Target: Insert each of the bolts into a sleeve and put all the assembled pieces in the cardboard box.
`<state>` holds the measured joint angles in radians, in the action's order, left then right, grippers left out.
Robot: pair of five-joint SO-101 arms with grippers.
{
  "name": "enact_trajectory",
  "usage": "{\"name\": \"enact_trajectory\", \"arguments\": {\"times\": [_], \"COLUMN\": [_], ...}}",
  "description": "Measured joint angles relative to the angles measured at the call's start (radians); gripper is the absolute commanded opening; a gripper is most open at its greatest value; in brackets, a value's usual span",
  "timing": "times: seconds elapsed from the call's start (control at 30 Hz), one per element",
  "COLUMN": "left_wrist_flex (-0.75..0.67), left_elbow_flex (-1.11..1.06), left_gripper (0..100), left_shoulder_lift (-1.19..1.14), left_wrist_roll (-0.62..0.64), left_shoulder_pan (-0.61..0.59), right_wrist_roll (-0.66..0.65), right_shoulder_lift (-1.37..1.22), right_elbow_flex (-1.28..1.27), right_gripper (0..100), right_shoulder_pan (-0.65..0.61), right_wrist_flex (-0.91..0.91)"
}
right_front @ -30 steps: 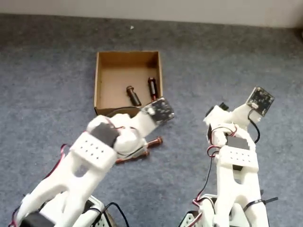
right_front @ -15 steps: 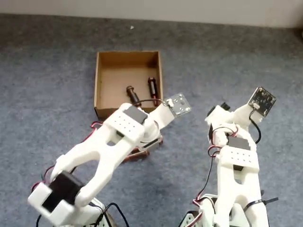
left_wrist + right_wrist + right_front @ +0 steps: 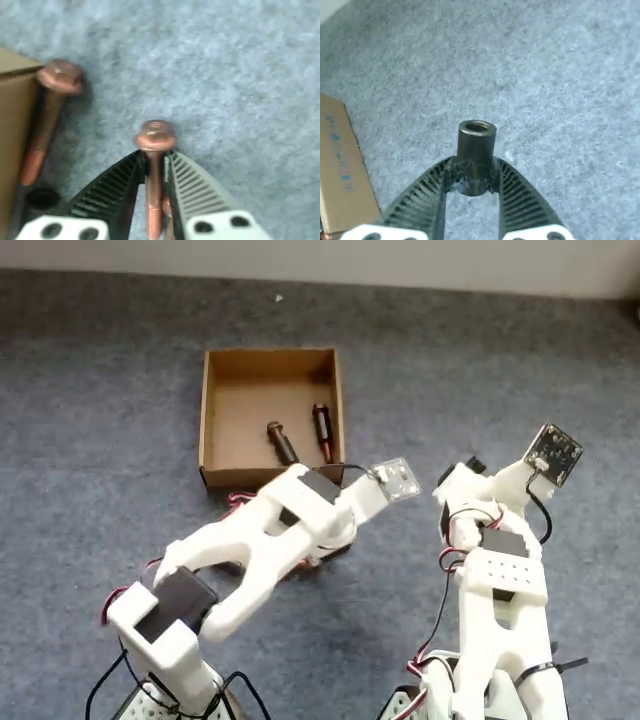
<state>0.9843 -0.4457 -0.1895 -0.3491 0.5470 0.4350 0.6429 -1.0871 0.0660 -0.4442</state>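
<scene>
My left gripper (image 3: 156, 156) is shut on the shank of a copper bolt (image 3: 155, 136), whose flanged head sticks out past the fingertips above the grey carpet. A second copper bolt (image 3: 50, 110) lies on the carpet beside the cardboard box wall (image 3: 14, 120). My right gripper (image 3: 476, 162) is shut on a dark sleeve (image 3: 477, 137), its open end pointing away from the wrist. In the high view the left arm (image 3: 300, 515) stretches toward the right arm (image 3: 495, 540). The cardboard box (image 3: 206, 410) holds two assembled pieces (image 3: 282, 442) (image 3: 322, 430).
A small black round part (image 3: 42, 198) lies near the box corner beside the left gripper. A side of the box (image 3: 340, 165) shows in the right wrist view. Grey carpet covers the whole surface, and a pale wall edge runs along the back.
The left arm has swung and stretched to the right, toward the right arm, and now covers the spot where two bolts lay. The right arm has kept still.
</scene>
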Motion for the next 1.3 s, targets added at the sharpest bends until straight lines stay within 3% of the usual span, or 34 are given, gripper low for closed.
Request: {"name": "enact_trajectory", "arguments": {"times": [0.23, 0.47, 0.63, 0.73, 1.0, 1.3], "left_wrist_flex": [-0.002, -0.002, -0.002, -0.002, -0.017, -0.241], "left_elbow_flex": [0.0, -0.083, -0.152, -0.178, -0.259, -0.512], "left_gripper": [0, 1, 1, 1, 1, 1], "left_shoulder_lift": [0.084, 0.404, 0.655, 0.79, 1.128, 1.524], "left_wrist_roll": [0.012, 0.147, 0.265, 0.339, 0.517, 0.74], "left_shoulder_pan": [0.028, 0.018, -0.023, -0.061, -0.178, -0.273], "right_wrist_roll": [0.0, 0.0, 0.0, -0.006, -0.183, -0.359], "right_shoulder_lift": [0.0, 0.029, 0.221, 0.345, 0.589, 0.628], "right_elbow_flex": [0.0, -0.009, -0.044, -0.091, -0.192, -0.235], "right_gripper": [0.5, 0.5, 0.5, 0.5, 0.5, 0.5], "right_shoulder_pan": [0.0, 0.0, -0.015, -0.089, -0.384, -0.663], "right_wrist_flex": [0.0, 0.0, -0.002, -0.015, -0.015, -0.014]}}
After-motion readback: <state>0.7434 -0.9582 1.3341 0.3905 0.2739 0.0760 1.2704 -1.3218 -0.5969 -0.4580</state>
